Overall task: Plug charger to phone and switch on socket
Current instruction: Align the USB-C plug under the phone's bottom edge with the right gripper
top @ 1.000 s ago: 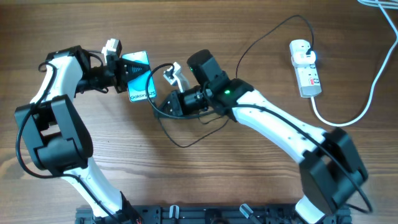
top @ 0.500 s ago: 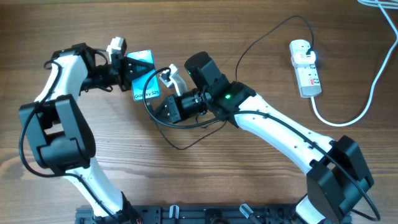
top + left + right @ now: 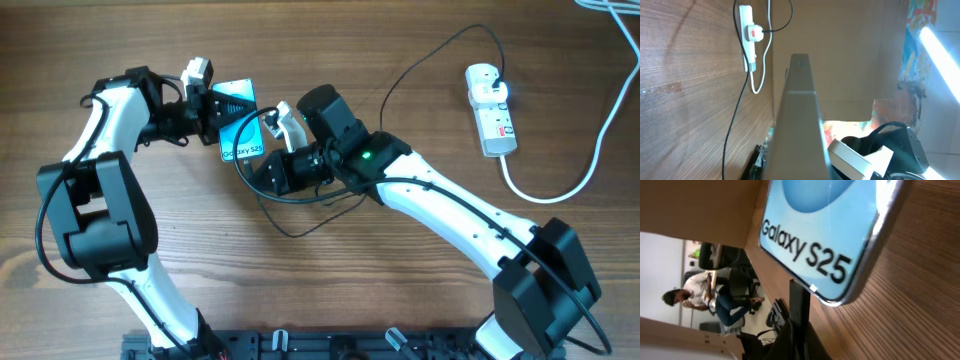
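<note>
Left gripper (image 3: 214,109) clamps the Galaxy S25 phone (image 3: 240,128); right gripper (image 3: 263,165) pinches the charger (image 3: 799,300), its connector tip at the phone's bottom edge

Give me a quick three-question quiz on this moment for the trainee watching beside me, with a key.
1. True or false: the phone is held by the right gripper.
2. What text runs along the bottom of the phone's screen? A) Galaxy S25 B) Pixel 9 C) Redmi Note
3. Fill in: the white plug adapter of the charger sits in the white ____.
Key: 1 false, the left gripper holds it; 2 A; 3 power strip.
</note>
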Controlling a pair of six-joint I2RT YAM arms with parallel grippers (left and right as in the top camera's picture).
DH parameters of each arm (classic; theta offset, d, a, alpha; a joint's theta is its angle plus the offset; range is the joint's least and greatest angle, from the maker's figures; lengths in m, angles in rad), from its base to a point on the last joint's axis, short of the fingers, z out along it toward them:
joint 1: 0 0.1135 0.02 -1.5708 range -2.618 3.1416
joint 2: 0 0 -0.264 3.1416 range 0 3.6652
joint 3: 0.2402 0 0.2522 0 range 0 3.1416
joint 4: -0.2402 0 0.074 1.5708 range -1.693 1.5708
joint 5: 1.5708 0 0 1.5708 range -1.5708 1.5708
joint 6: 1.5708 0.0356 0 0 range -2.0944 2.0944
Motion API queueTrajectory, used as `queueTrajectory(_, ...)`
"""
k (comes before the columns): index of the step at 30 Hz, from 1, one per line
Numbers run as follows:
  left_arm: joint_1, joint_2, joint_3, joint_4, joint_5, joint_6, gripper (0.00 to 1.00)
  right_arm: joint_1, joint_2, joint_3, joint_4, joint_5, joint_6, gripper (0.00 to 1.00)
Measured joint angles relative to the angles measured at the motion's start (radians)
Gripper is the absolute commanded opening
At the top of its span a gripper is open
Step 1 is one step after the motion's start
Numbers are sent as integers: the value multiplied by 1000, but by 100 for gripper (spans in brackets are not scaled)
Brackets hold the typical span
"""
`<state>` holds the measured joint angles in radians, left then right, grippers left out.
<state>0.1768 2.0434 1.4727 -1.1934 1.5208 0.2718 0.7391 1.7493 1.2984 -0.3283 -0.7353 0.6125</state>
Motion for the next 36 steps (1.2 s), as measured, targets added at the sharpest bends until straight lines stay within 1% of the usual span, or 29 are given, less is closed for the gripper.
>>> queueTrajectory(6,0,0,0,14,0,0,4,0,0,0,-8,26,9,5)
queueTrajectory(24,0,0,0,35,0,0,4,0,0,0,-7,21,12,5)
queueTrajectory(36,0,0,0,35,16,0,4,0,0,0,30,18,16,5)
